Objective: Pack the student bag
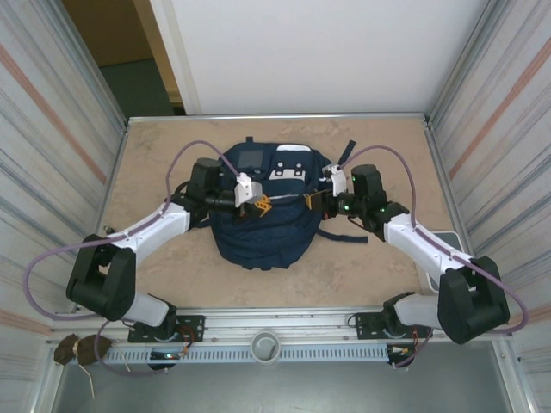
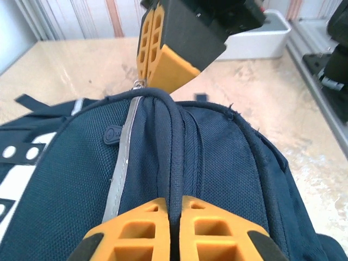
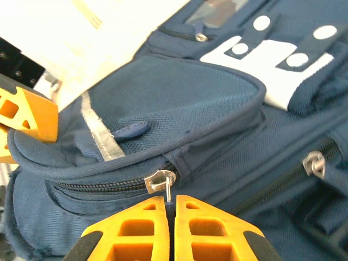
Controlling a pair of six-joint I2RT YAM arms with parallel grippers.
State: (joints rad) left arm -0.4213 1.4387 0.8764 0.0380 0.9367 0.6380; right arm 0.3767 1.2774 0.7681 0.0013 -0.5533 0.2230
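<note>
Student bag [image 1: 263,232] lies flat mid-table between both arms. From its left, the left gripper [image 2: 171,209] is clamped tight on the piping seam [image 2: 164,136]. From its right, the right gripper [image 3: 169,205] pinches a metal zipper pull [image 3: 162,181]. White tub [image 2: 266,41] sits at the table's right edge, contents unseen.

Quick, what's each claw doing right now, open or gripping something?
Left gripper: closed, pinching a raised seam of the student bag.
Right gripper: closed on the bag's metal zipper pull.
</note>
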